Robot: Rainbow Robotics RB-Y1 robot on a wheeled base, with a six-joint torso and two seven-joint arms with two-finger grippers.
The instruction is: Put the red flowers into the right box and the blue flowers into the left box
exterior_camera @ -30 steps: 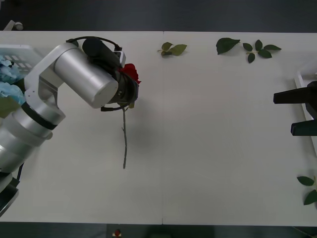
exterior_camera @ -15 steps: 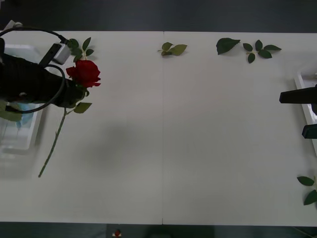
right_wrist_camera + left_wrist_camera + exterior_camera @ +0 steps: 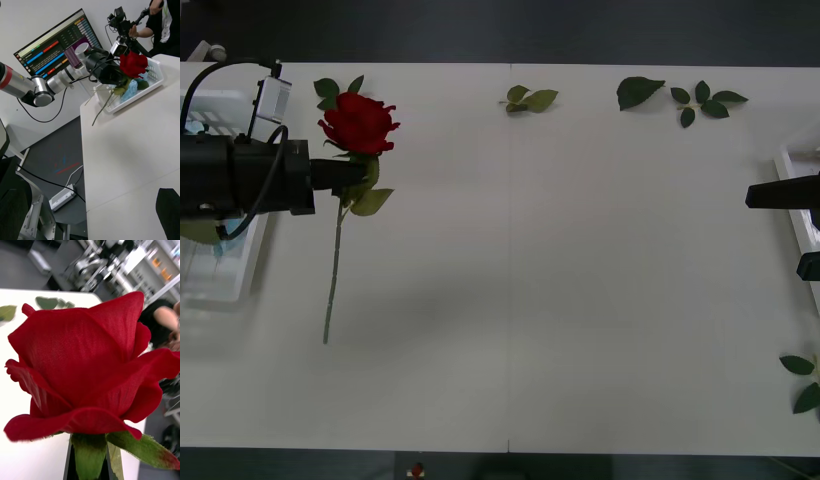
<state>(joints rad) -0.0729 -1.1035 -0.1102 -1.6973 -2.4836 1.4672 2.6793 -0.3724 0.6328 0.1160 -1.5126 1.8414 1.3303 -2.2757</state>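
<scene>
Presently: left gripper (image 3: 352, 172) clamped on stem of single deep-red artificial rose (image 3: 360, 122) just under bloom; rose lifted off white table (image 3: 580, 300), beside white slotted-wall plastic basket (image 3: 220, 275) at table's left end. Thin green stem (image 3: 332, 280) hanging down past fingers, free end lowest. In left wrist view, bloom (image 3: 86, 363) close up, green calyx pinched between dark fingers (image 3: 70, 465). In right wrist view, pale-blue hydrangea cluster (image 3: 131, 90) lying inside basket (image 3: 155, 77), behind rose (image 3: 133, 63). Right gripper (image 3: 798, 228) parked at table's right edge over pale rim of white tray-like box (image 3: 786, 160), fingers spread apart, holding nothing. Loose green leaf sprigs (image 3: 680, 97) along far edge.
</scene>
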